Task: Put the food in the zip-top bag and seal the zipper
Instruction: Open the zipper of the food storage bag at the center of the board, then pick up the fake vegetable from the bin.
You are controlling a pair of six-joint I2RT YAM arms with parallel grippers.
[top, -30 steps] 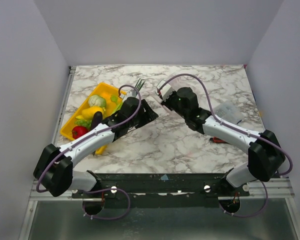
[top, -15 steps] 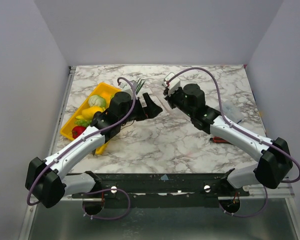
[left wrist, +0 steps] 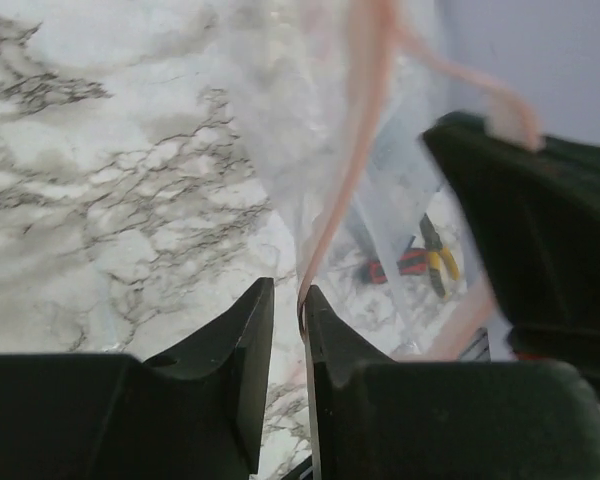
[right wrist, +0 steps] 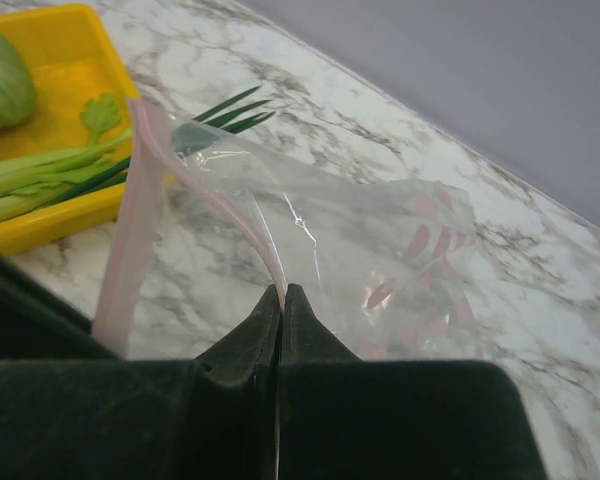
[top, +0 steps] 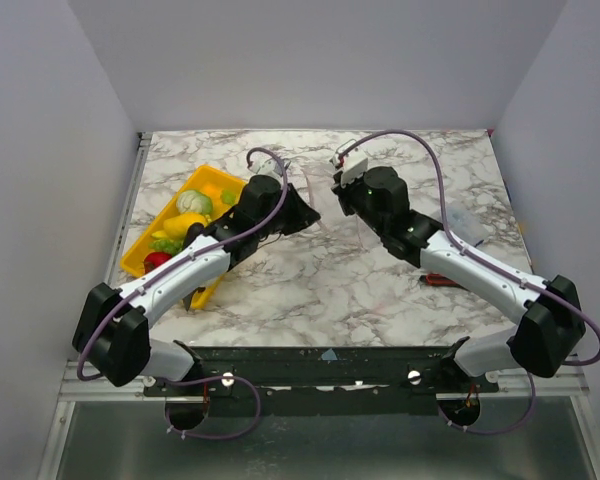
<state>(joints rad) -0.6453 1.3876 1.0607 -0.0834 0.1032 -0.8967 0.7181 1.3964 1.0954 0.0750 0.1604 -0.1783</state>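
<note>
1. Marble table (top: 380, 290) spans the workspace. Over its far middle, the clear zip-top bag (top: 318, 192) is held up between the two arms.
2. The left gripper (left wrist: 302, 297) has its fingers almost together. One lip of the pink zipper (left wrist: 365, 90) lies, not yet pinched, in the thin gap between them.
3. The right gripper (right wrist: 282, 292) has its fingers pressed tight on the other pink lip, so the bag's mouth is parted. Clear plastic with pink printed marks spreads out beyond the fingertips.
4. The food lies in a yellow tray (top: 212, 182) on the left side of the table, just beside the left arm. It includes a pale green round head (right wrist: 0, 90), light green stalks (right wrist: 30, 185), a yellow piece (top: 185, 222) and a red piece (top: 158, 262).
5. Thin dark green blades (right wrist: 225, 108) lie at the tray's far corner, right behind the bag.
6. A red-handled tool (top: 432, 280) lies on the table partly under the right arm.
7. A small clear packet (top: 472, 225) sits near the table's right edge.
</note>
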